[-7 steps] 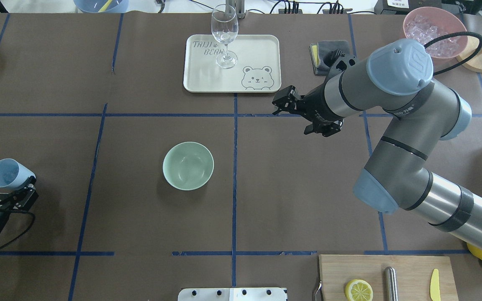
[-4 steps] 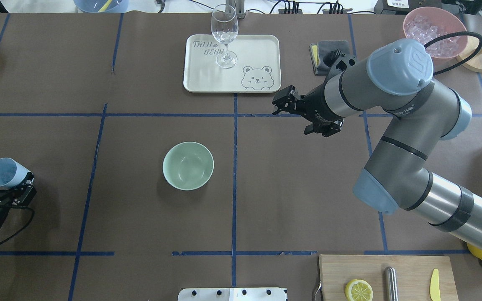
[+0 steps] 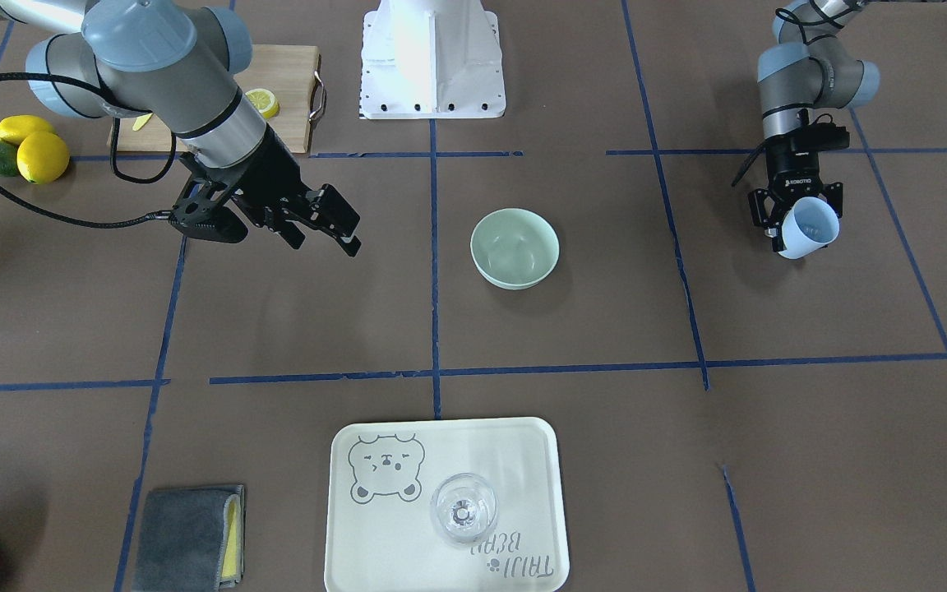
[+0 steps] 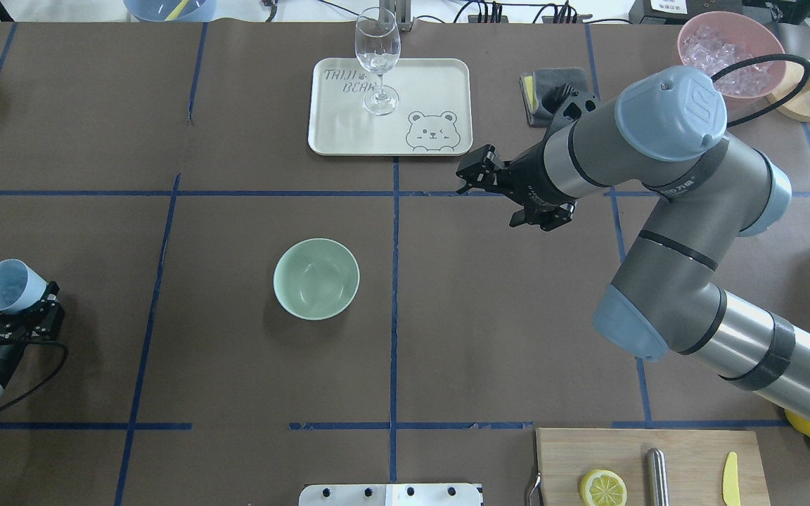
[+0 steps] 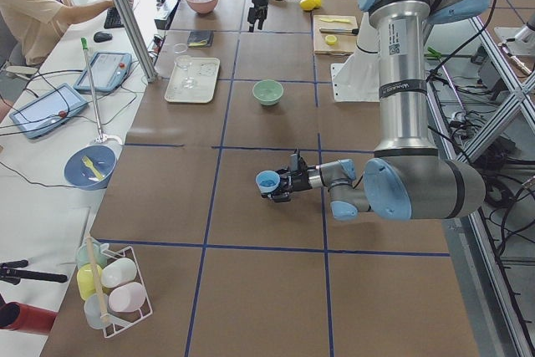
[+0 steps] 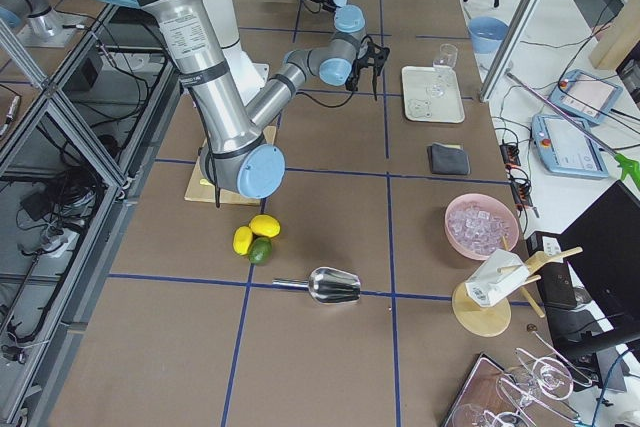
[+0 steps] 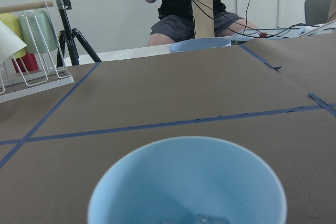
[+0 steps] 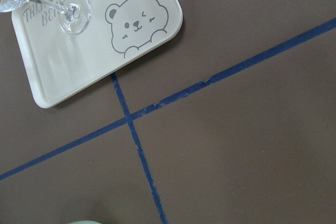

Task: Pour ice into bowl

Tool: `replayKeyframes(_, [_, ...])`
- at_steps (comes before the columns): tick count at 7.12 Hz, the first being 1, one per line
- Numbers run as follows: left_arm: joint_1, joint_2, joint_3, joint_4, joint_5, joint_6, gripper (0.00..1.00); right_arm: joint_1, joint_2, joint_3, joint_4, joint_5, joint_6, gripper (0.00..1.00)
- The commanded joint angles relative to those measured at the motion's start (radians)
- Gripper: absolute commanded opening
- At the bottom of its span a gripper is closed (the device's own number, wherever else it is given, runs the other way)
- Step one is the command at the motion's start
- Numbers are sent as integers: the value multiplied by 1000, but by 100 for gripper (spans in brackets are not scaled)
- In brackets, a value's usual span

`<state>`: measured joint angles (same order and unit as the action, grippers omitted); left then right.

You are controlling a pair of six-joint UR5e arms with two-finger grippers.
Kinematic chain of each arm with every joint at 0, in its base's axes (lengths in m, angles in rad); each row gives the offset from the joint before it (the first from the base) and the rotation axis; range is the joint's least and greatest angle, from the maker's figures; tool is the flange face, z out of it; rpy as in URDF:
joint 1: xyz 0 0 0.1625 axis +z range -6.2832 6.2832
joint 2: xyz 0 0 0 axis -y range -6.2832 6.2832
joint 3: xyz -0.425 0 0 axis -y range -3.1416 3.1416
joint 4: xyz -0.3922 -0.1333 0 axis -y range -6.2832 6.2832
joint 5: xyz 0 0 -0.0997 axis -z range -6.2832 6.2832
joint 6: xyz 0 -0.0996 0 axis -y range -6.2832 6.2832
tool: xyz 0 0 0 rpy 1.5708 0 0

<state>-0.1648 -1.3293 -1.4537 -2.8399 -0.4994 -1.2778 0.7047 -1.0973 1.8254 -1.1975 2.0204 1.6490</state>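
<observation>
The pale mint-green bowl (image 4: 316, 278) stands empty near the table's middle and also shows in the front view (image 3: 515, 247). My left gripper (image 4: 20, 310) is shut on a light blue cup (image 4: 5, 287) at the far left edge, well away from the bowl and tilted a little. In the left wrist view a few small clear ice cubes (image 7: 202, 219) lie at the bottom of the cup (image 7: 184, 182). My right gripper (image 4: 470, 173) is open and empty, hovering right of and beyond the bowl, next to the tray.
A cream bear tray (image 4: 440, 77) with a wine glass (image 4: 377, 60) stands at the back middle. A pink bowl of ice (image 4: 728, 53) is back right, a grey cloth (image 4: 545, 84) beside it. A cutting board (image 4: 686, 457) with a lemon slice is front right.
My left gripper with the cup has shifted slightly toward the back. The right arm has barely moved.
</observation>
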Motion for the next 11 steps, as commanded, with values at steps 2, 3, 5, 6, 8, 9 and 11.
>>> replayKeyframes(2, [-91, -61, -51, -241, -89, 348, 0, 1, 0, 2, 0, 0, 0, 100])
replayKeyframes(3, [-105, -86, -71, -251, -94, 458, 0, 2, -1, 8, 0, 1, 0, 100])
replayKeyframes(5, [-107, -213, -118, -234, -120, 649, 0, 7, -42, 34, 0, 6, -2, 100])
replayKeyframes(6, [-98, -276, -141, -216, -120, 755, 0, 28, -61, 57, 0, 18, -2, 100])
replayKeyframes(8, [-90, -373, -199, -81, -105, 834, 0, 36, -76, 57, 0, 18, -20, 100])
replayKeyframes(9, [-88, -373, -261, 68, -81, 959, 0, 41, -104, 58, 1, 18, -38, 100])
replayKeyframes(11, [-88, -372, -298, 143, -79, 1164, 0, 52, -124, 55, -2, 17, -86, 100])
